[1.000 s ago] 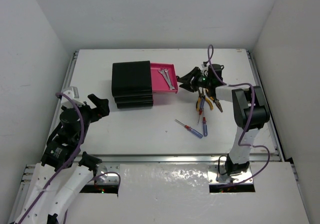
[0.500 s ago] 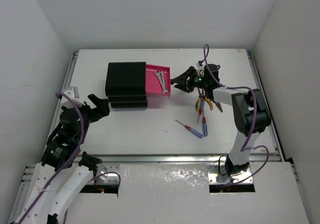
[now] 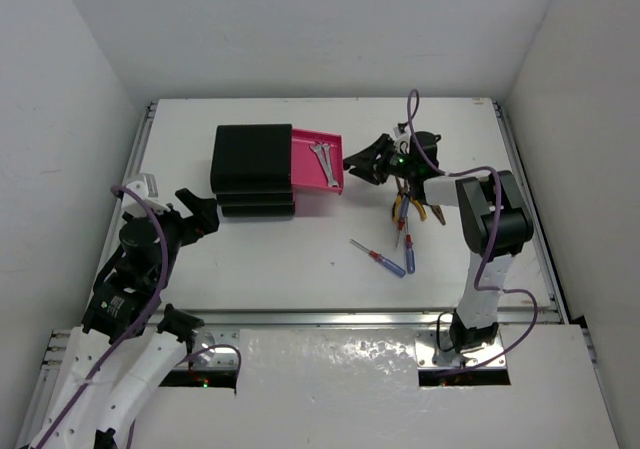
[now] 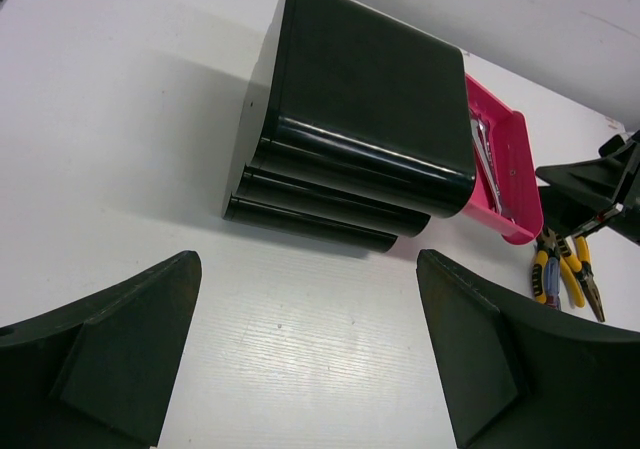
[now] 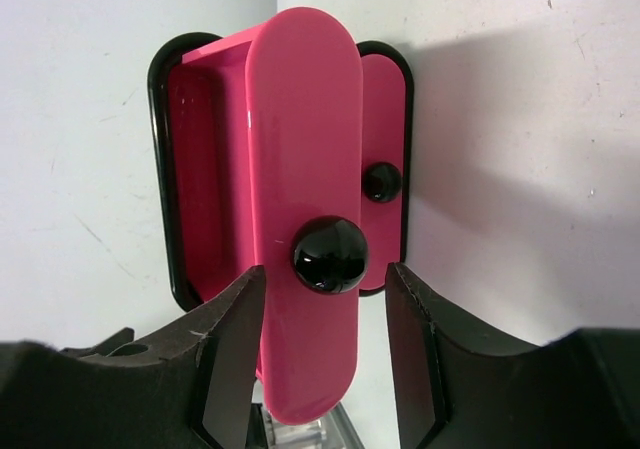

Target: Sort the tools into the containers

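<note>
Right arm [image 3: 492, 217] reaches to upper centre of frame; right pincer [image 3: 352, 165] jaws parted. Left arm [image 3: 138, 257] folded at left edge; left pincer [image 3: 207, 214] spread wide, apparently hovering.

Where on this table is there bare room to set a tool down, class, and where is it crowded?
Bare: the far strip behind the chest; the near middle of the table, between chest and screwdrivers; the far-right corner. Crowded: right of the open drawer, where the right tool, pliers and screwdrivers cluster.
</note>
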